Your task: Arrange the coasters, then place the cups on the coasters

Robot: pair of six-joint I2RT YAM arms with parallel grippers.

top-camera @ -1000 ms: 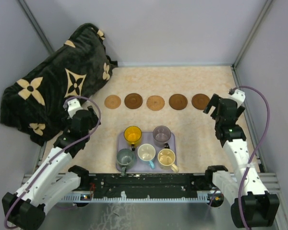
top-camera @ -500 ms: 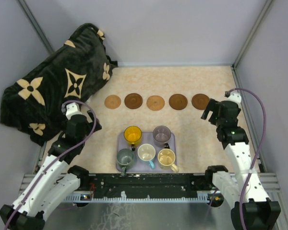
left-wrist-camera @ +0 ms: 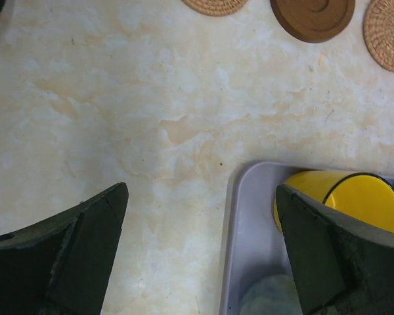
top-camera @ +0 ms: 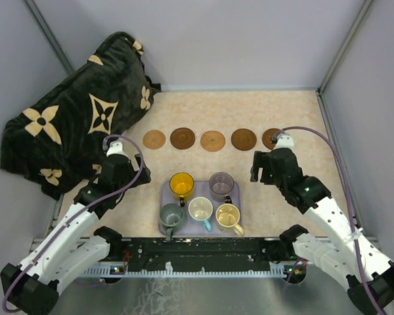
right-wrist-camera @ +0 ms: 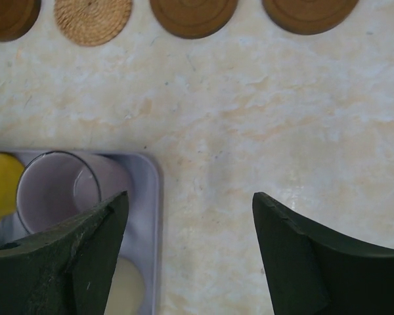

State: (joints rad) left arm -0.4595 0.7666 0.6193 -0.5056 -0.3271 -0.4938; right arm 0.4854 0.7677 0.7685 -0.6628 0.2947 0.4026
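Five coasters lie in a row across the table: tan (top-camera: 154, 139), brown (top-camera: 182, 138), tan (top-camera: 213, 141), brown (top-camera: 243, 139) and a brown one (top-camera: 272, 136) partly behind my right arm's cable. Five cups stand in the lavender tray (top-camera: 235, 194): yellow (top-camera: 182, 184), purple (top-camera: 221, 184), grey-green (top-camera: 171, 214), white with a blue handle (top-camera: 200, 209) and cream (top-camera: 228, 215). My left gripper (left-wrist-camera: 200, 190) is open over the tray's left rim (left-wrist-camera: 231, 216), beside the yellow cup (left-wrist-camera: 354, 200). My right gripper (right-wrist-camera: 189, 197) is open over the tray's right rim (right-wrist-camera: 155, 197), next to the purple cup (right-wrist-camera: 56, 187).
A dark cushion with tan flower shapes (top-camera: 79, 121) fills the back left corner, close to my left arm (top-camera: 115, 167). Grey walls enclose the table on three sides. A black rail (top-camera: 203, 252) runs along the near edge, just in front of the tray.
My right arm has swung left from the table's right side to the tray's right edge. My left gripper has shifted right, toward the tray's left edge. Cups and coasters have not moved.
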